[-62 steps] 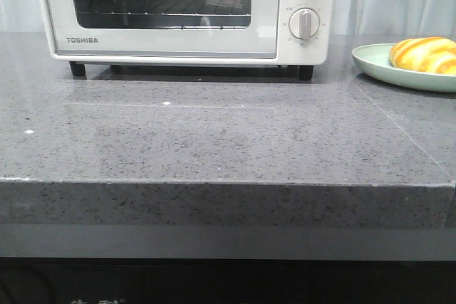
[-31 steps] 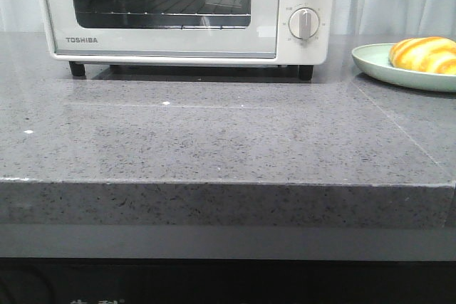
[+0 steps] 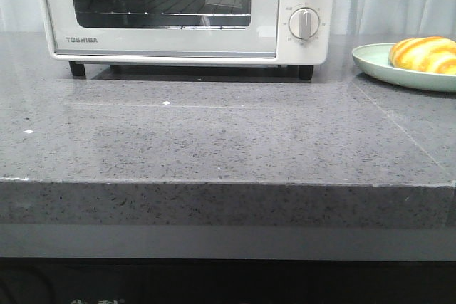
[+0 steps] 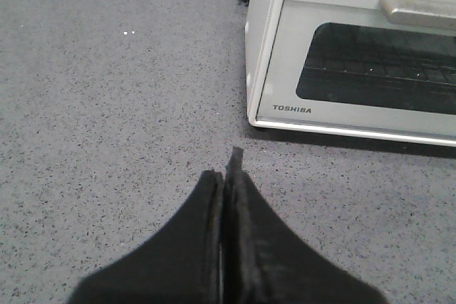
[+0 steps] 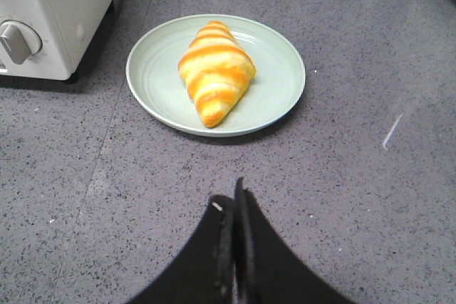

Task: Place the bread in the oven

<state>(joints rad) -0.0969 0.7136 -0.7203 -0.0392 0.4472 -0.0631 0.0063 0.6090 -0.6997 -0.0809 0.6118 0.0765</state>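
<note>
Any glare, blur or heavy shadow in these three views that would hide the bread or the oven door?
Front view: sharp; faint reflections on the oven window, bread cut by the frame edge. Left wrist view: even light, the left gripper soft-focused up close. Right wrist view: bread clear on the plate, one small glare streak on the counter, the right gripper slightly blurred.

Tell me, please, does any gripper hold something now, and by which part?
Nothing is held. The left gripper and right gripper are both shut and empty; the bread lies on its plate.
</note>
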